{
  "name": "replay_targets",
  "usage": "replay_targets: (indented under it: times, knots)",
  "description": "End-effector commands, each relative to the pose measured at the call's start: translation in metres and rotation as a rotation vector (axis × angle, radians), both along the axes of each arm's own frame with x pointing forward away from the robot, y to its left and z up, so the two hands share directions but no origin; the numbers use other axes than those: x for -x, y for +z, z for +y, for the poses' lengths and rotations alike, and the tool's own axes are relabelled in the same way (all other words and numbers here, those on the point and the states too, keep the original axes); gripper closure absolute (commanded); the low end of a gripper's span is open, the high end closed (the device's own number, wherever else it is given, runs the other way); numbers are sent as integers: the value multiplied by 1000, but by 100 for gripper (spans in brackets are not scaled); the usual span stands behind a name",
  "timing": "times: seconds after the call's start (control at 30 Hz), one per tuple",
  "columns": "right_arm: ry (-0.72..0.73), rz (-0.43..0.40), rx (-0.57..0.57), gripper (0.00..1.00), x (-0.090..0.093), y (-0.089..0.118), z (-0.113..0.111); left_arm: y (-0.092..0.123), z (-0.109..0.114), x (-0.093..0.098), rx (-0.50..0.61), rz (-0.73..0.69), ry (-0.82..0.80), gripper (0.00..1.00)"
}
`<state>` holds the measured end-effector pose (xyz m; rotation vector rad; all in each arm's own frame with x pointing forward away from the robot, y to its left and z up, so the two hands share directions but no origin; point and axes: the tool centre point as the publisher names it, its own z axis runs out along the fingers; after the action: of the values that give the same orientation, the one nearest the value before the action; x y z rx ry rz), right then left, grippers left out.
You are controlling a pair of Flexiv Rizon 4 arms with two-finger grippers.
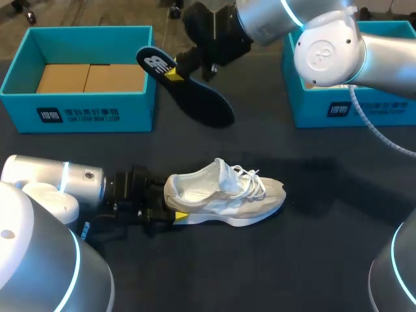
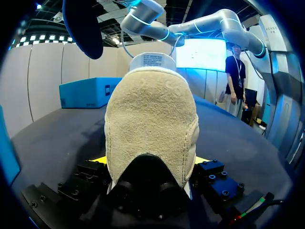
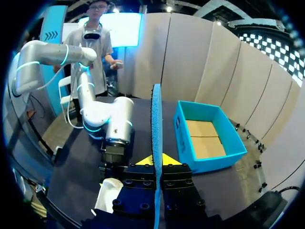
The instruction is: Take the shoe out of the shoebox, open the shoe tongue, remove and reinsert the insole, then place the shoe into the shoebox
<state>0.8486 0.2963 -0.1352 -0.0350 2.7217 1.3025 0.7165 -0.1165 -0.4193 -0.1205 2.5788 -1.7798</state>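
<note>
The right claw (image 1: pixel 174 73), clamped on the insole (image 1: pixel 195 97), hangs at 11 o'clock of the shoe (image 1: pixel 224 195), which lies on the table (image 1: pixel 292 260), toe toward 3 o'clock, heel pinched in the left claw (image 1: pixel 170 207)

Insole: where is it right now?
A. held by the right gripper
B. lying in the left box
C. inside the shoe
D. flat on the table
A: the right gripper is shut on the insole, holding it up in the air, clear of the shoe.
</note>
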Motion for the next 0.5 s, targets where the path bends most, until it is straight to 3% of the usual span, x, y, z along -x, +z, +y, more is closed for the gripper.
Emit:
replay_targets:
  times: [0.03, 0.43, 0.5]
  knots:
    - [-1, 0, 1, 100, 0, 0, 1, 0, -1, 0, 0, -1, 1, 100]
    - [-1, 0, 1, 100, 0, 0, 1, 0, -1, 0, 0, -1, 1, 100]
    - [23, 32, -62, 100, 1, 5, -1, 0, -1, 0, 0, -1, 1, 100]
